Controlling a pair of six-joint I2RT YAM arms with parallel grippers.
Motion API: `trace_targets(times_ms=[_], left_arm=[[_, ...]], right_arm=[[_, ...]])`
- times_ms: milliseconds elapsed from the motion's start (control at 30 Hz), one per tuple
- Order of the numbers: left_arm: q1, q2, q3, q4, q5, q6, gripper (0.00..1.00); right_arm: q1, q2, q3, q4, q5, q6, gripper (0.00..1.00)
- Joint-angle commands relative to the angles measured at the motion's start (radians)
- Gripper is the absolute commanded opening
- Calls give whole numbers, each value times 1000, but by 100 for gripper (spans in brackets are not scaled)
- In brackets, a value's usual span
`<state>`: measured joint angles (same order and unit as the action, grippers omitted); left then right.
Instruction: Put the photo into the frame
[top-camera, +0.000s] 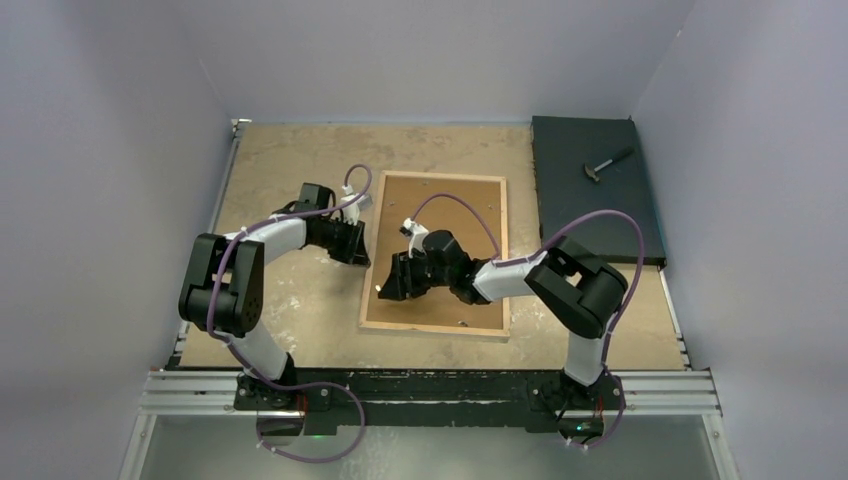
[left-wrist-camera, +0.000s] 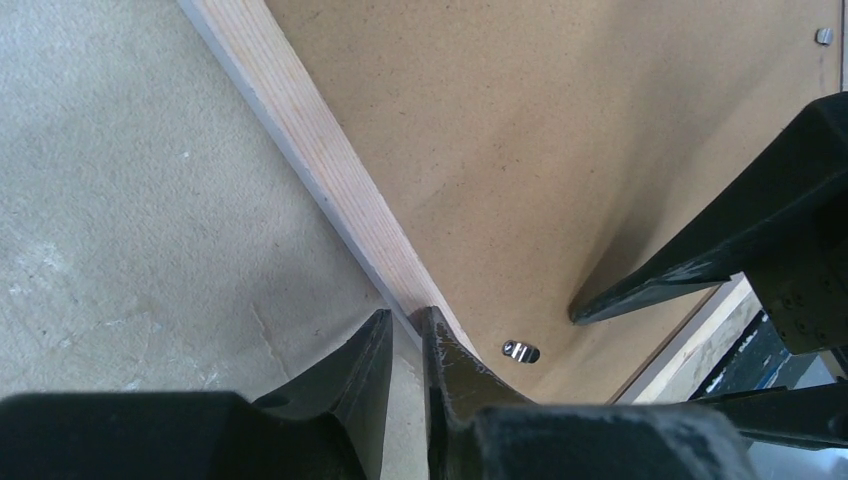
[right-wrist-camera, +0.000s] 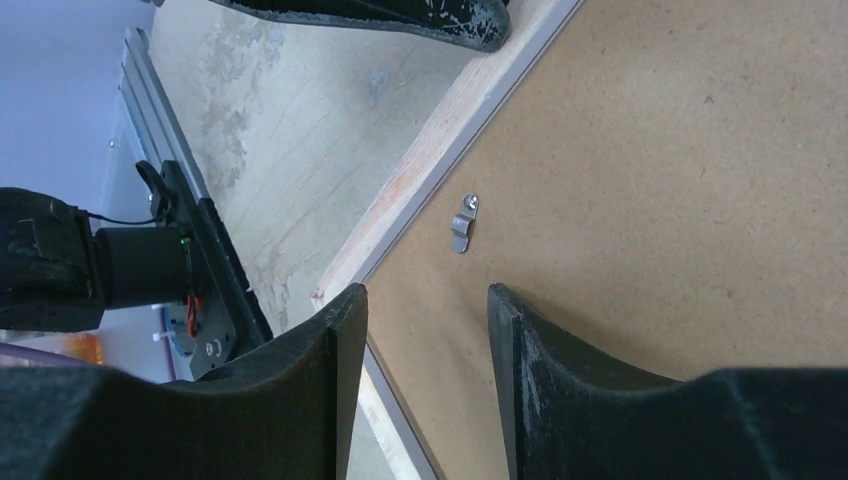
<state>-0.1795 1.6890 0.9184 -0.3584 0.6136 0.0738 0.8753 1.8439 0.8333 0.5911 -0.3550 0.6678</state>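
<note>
The frame (top-camera: 504, 255) lies face down in the middle of the table, its light wood edge (left-wrist-camera: 320, 150) up. The plain brown backing board (top-camera: 450, 205) fills its back. The photo is hidden. My left gripper (top-camera: 358, 245) stands at the frame's left edge. Its fingers are almost together (left-wrist-camera: 403, 322), one tip on the wood edge and the other over the table. My right gripper (top-camera: 392, 285) is open and empty (right-wrist-camera: 425, 295), low over the board's near left part, beside a small metal clip (right-wrist-camera: 463, 222). The clip also shows in the left wrist view (left-wrist-camera: 520, 351).
A black slab (top-camera: 590, 200) lies at the back right with a small hammer (top-camera: 607, 165) on it. Another metal clip (left-wrist-camera: 824, 35) sits near the board's far edge. Grey walls close in on the left, back and right.
</note>
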Motion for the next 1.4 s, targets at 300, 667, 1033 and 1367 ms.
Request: trace_targets(times_ms=[300,667,1033,1367], left_arm=[[-9,-1,-39,33,-52,19,8],[-12,-12,-40,34,-63,21,6],[-15,-21,-41,27,-75,32,4],[-16,-24,-44,29,-81,32,0]], right_arm=[[27,65,78,47,-52,12,44],[29,79,101,22,-40,-7,42],[27,9,115,-76,-79,-60,41],[6,22,105,-72,-46,-81,42]])
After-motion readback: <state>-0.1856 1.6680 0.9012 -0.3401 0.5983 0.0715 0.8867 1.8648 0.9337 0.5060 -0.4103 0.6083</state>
